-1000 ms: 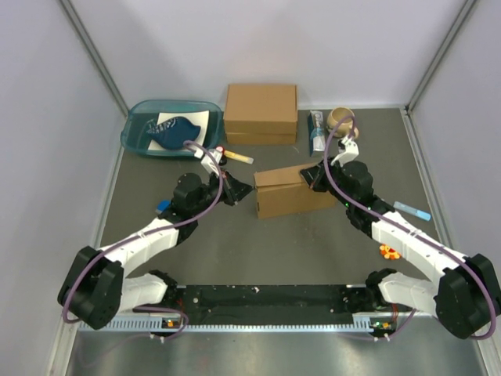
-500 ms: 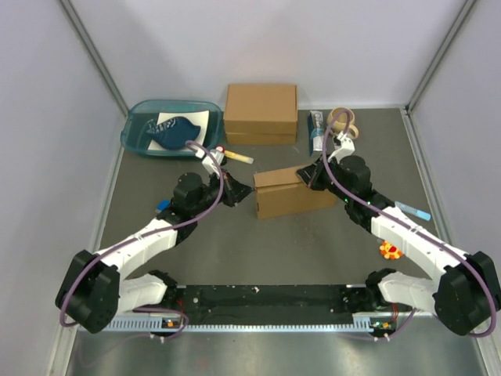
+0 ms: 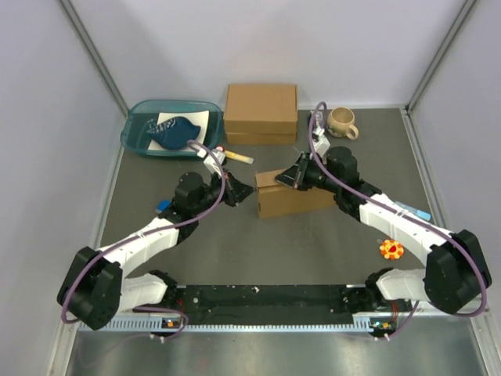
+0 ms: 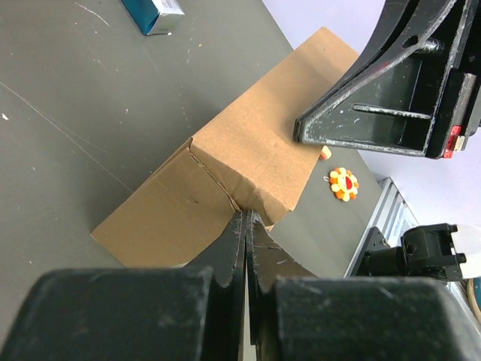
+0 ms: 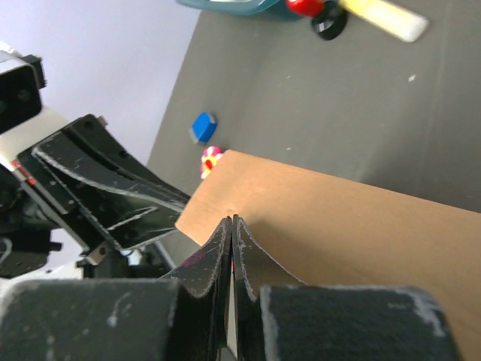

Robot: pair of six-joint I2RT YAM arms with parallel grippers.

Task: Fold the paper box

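**Standing mid-bench, the paper box (image 3: 301, 202) has a closed claw at its left corner and another on its top face**

The box sits as a low brown block near the middle of the grey bench (image 3: 235, 251), its long side running left to right and slightly skewed. A crease and a loose fold show at its near left corner in the left wrist view.

The left claw (image 3: 247, 190) reaches in from the left with its fingers pressed flat together and nothing between them. Their tips are at the box's left corner, right at the folded edge (image 4: 245, 218). The right claw (image 3: 282, 181) comes across from the right, also pinched fully closed on nothing. Its tips rest on the cardboard's top face close to the left edge (image 5: 232, 220).

A thicker cardboard box (image 3: 261, 110) stands behind at the back wall. A teal tray (image 3: 137, 135) lies to its left and a beige mug (image 3: 342, 121) to its right. A yellow marker (image 3: 239, 157) lies between the tray and the paper box. A small orange flower toy (image 3: 390, 250) lies on the bench under the right arm, well apart from the box.
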